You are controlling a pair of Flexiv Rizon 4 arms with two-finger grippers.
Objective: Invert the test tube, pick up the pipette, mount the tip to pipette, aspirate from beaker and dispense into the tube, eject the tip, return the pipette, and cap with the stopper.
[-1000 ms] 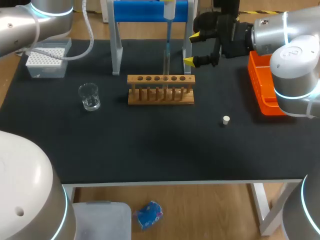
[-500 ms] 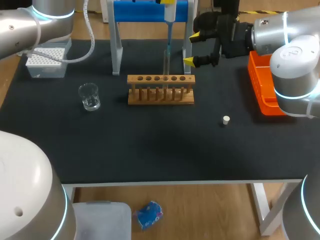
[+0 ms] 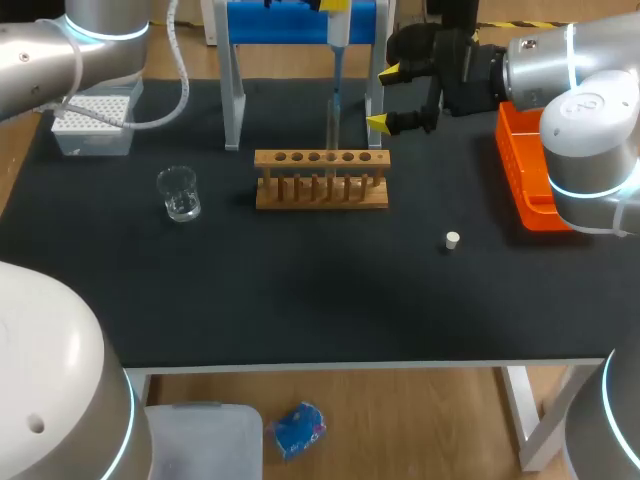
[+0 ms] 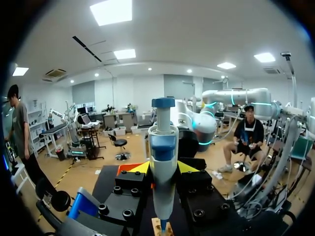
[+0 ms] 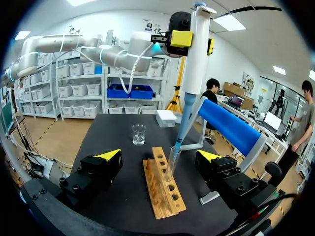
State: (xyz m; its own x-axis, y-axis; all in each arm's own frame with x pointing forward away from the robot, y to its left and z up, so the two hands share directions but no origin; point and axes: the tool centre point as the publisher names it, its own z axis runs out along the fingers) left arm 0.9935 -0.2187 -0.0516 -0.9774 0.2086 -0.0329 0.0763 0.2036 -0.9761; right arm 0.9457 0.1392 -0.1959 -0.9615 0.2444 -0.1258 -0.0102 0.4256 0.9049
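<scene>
My left gripper (image 4: 163, 167) is shut on the white and blue pipette (image 4: 162, 147), held upright over the wooden rack (image 3: 322, 182). In the right wrist view the pipette (image 5: 197, 59) has its blue tip (image 5: 180, 133) at the mouth of the clear test tube (image 5: 172, 164), which stands in the rack (image 5: 160, 189). My right gripper (image 5: 160, 155) stands open just behind the rack's right end, with the tube ahead of it, untouched. The glass beaker (image 3: 179, 192) is left of the rack. A small white stopper (image 3: 452, 239) lies on the mat at the front right.
The tip box (image 3: 95, 122) sits at the back left. A blue pipette stand (image 3: 300, 22) on grey legs rises behind the rack. An orange bin (image 3: 525, 170) lies along the right edge under my right arm.
My left arm has shifted very slightly with the pipette over the tube. The right arm and everything on the table are unmoved.
</scene>
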